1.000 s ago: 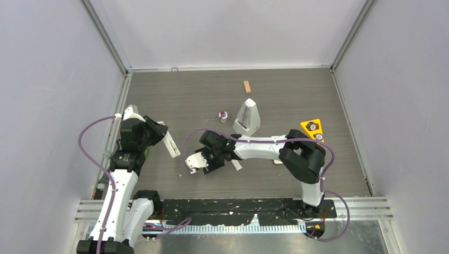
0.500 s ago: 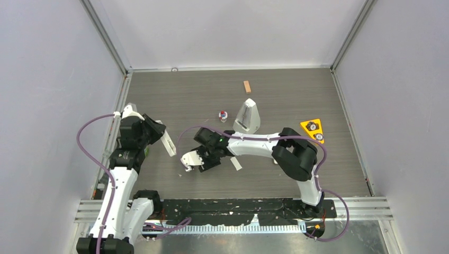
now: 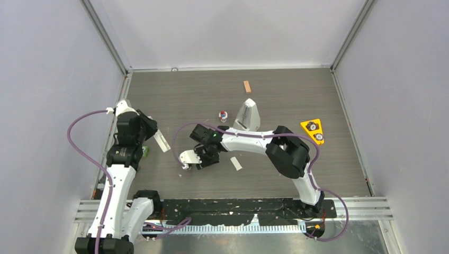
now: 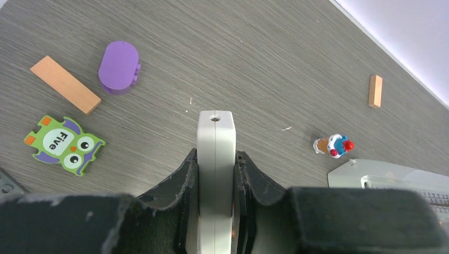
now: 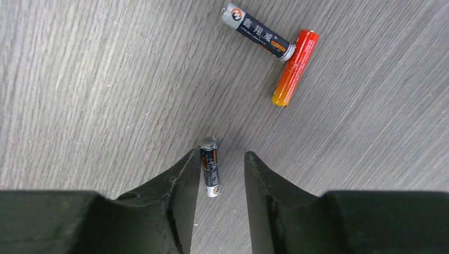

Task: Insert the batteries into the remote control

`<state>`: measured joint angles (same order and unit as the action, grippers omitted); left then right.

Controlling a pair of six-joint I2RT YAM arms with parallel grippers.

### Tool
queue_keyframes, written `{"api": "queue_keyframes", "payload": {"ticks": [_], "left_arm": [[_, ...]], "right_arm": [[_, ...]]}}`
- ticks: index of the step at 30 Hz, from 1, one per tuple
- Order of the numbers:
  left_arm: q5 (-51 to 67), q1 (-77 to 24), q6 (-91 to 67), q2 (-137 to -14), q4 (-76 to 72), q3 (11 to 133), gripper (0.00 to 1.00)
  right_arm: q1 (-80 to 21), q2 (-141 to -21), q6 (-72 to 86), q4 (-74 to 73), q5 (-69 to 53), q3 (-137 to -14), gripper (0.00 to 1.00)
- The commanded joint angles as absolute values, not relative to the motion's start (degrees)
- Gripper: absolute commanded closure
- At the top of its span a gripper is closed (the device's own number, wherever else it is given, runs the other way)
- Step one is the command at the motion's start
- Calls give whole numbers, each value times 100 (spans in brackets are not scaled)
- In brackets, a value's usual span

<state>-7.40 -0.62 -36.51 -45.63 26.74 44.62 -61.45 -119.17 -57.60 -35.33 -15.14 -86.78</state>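
Up in the top view, the left tool (image 3: 155,136) holds the one remote control (image 3: 163,144) above the tabletop (image 3: 296,95), with the right tool (image 3: 189,160) low beside it. Close in the left wrist view, that tool pinches it by its flat sides. Down in the right wrist view are three batteries (image 5: 209,166): one sits between the right tool's spread fingers, two touch farther off, so I think the job now is grabbing it; next, squeeze and lift.
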Motion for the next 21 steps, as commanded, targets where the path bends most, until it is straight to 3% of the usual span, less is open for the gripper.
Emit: {"api": "queue_keyframes", "payload": {"ticks": [1, 12, 19, 21], "left_arm": [[-886, -27, -3481, -4587, 2557, 4688, 100], [-757, -26, -3500, -4583, 2490, 4633, 100], [-553, -26, -3535, -4588, 2407, 4586, 100], [-427, -27, -3541, -4577, 2335, 4553, 100]], "right_arm": [[-6089, -12378, -5500, -4475, -1646, -8565, 60], [-5924, -12408, -5418, -4693, -1770, -8435, 62], [-5919, -12479, -4933, -4532, -1714, -8599, 93], [-5894, -12400, -4658, -4411, -1729, -8608, 94]]}}
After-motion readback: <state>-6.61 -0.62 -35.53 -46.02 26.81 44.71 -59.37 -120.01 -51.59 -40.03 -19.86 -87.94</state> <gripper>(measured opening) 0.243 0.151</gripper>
